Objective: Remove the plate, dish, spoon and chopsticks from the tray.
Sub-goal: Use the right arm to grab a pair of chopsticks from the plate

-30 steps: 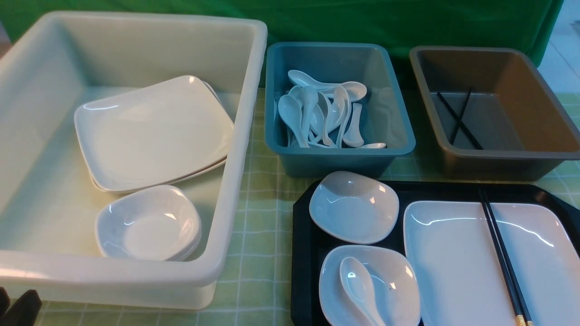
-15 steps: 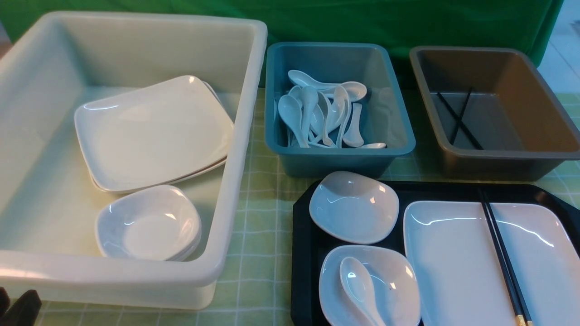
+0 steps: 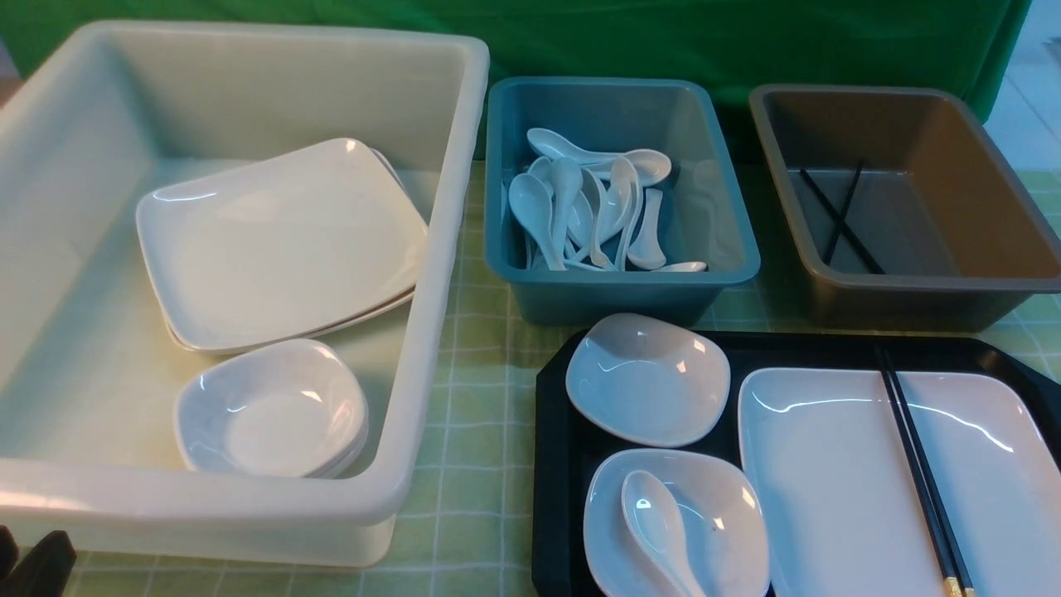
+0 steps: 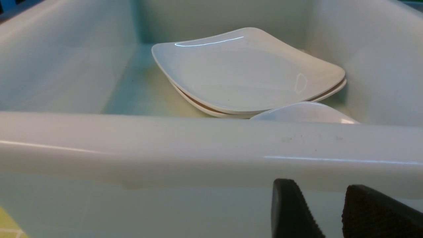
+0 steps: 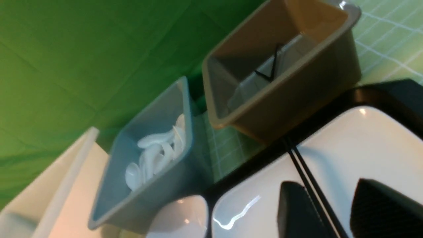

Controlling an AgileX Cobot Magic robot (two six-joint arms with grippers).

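The chopsticks (image 3: 920,464) lie side by side across the plate (image 3: 829,497). Their long axis runs from my right hand (image 5: 330,201) straight out toward the brown bin (image 3: 978,207), with the gold ends on my side. In the right wrist view they pass through the gap between my right fingers, which stand apart and clamp nothing. They run close by one finger, and I cannot tell whether it touches them. The plate sits flat on the tray (image 3: 551,431) under that hand. To its left on the tray, the spoon (image 3: 659,518) rests in the nearer dish (image 3: 729,531), bowl pointing away from me and handle toward me. A second dish (image 3: 646,381) sits beyond it.

My left hand (image 4: 320,195) hangs just before the near wall of the white bin (image 3: 431,249), fingers apart and empty. Beyond that wall lie stacked plates (image 3: 282,240) and small dishes (image 3: 265,414). A blue bin (image 3: 729,232) of spoons stands between the other two bins. Everything rests on a green checked cloth (image 3: 472,464), with a green drape (image 3: 663,41) behind.
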